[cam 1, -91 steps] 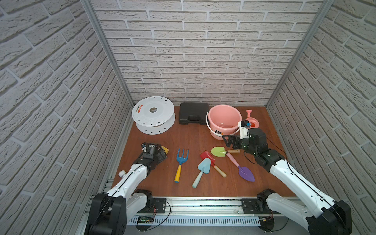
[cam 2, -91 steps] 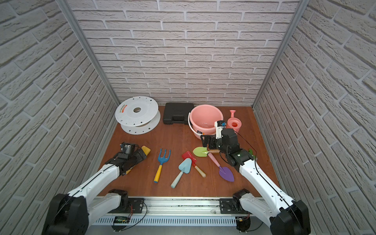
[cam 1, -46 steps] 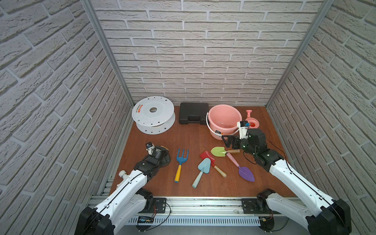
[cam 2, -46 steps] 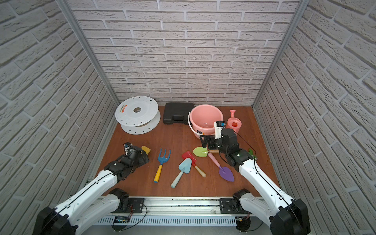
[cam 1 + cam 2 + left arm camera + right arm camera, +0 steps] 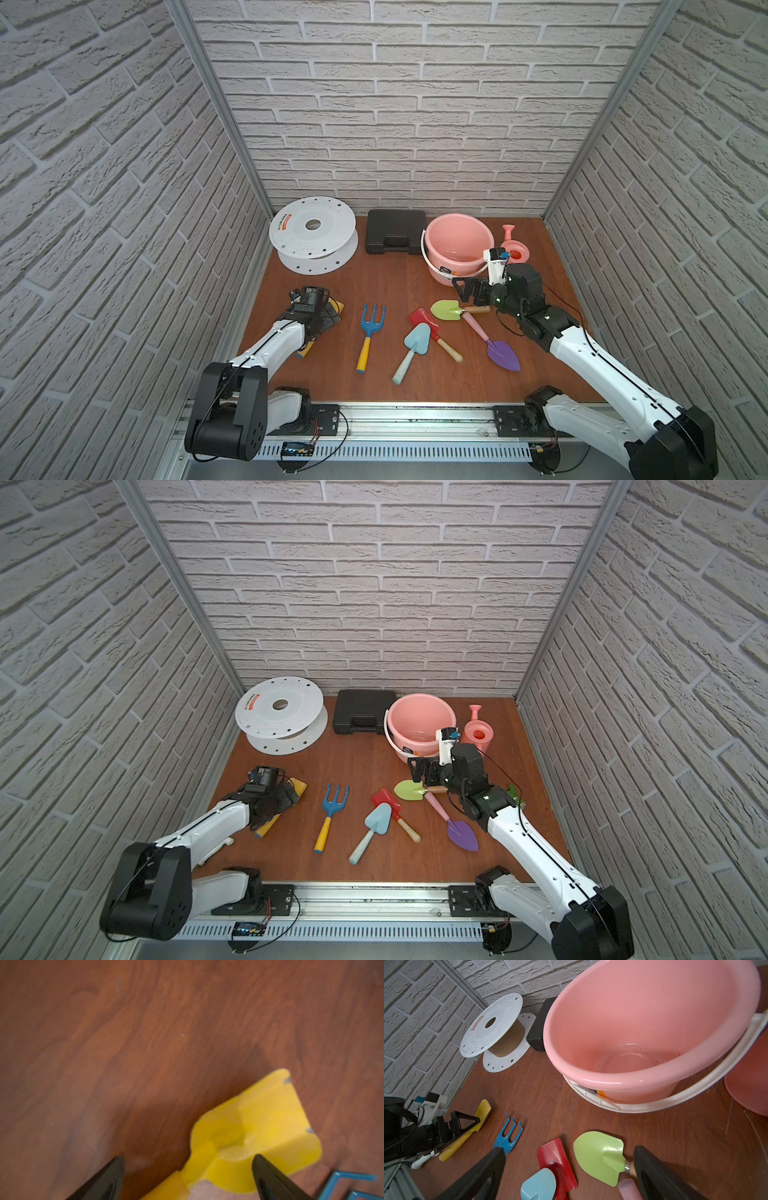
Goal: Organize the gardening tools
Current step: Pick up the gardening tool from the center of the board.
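Left wrist view: left claw is spread wide and grips nothing. Yellow scoop lies flat on wood table, its neck between the two fingers and its blade reaching out past the fingertips. One fingertip overlaps the blade edge. Contact cannot be told, the picture is blurred. Blue fork has its tines just outside that same finger, apart from the scoop. In both top views this claw sits over the scoop, with only the blade tip and handle end showing.

Right wrist view: right claw is also wide open and holds nothing. Green trowel has its blade between the fingers, and its wood handle runs under one finger. Touching or not, cannot tell. Red trowel is also between the fingers, beside the green one with a small gap. Light-blue trowel is nearer the wrist, its blade touching the red one. Purple trowel has its pink handle end at the green handle and its blade back alongside the right forearm.

Pink bucket stands upright straight ahead of the right claw, its white bail folded down on the claw side. Pink watering can is just beside the bucket, beyond the claw. Black case and white spool are far ahead of both claws by the back wall, the case between spool and bucket.
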Controlling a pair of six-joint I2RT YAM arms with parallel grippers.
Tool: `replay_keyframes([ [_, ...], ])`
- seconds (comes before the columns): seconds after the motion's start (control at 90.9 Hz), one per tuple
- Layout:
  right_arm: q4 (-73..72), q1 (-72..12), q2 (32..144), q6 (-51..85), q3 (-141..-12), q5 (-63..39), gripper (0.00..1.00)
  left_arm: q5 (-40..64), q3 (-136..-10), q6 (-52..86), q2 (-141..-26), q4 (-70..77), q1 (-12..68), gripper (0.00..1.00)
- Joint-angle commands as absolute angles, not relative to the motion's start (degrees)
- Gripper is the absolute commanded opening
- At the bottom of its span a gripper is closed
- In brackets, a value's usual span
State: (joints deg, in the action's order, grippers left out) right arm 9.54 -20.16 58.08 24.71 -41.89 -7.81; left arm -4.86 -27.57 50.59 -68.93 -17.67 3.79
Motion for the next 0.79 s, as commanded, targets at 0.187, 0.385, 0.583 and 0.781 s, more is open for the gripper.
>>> replay_keyframes([
  [0.187, 6.6, -20.9, 58.1, 24.7, -41.1, -8.2, 1.00, -7.8, -24.8, 56.1, -60.5, -20.8, 16.2, 0.98],
  [0.385, 6.5, -21.0, 57.8, 24.9, -41.0, -8.2, 1.00, -14.6, -25.3, 55.4, -59.1, -27.4, 19.0, 0.98],
  [0.583, 6.5, -20.9, 57.5, 25.1, -40.9, -8.3, 1.00, -24.1, -27.1, 56.4, -63.3, -31.8, 26.2, 0.91],
  [0.781, 6.6, -20.9, 57.0, 25.0, -40.8, -8.1, 1.00, -25.2, -30.8, 58.9, -74.4, -31.3, 29.0, 0.80],
])
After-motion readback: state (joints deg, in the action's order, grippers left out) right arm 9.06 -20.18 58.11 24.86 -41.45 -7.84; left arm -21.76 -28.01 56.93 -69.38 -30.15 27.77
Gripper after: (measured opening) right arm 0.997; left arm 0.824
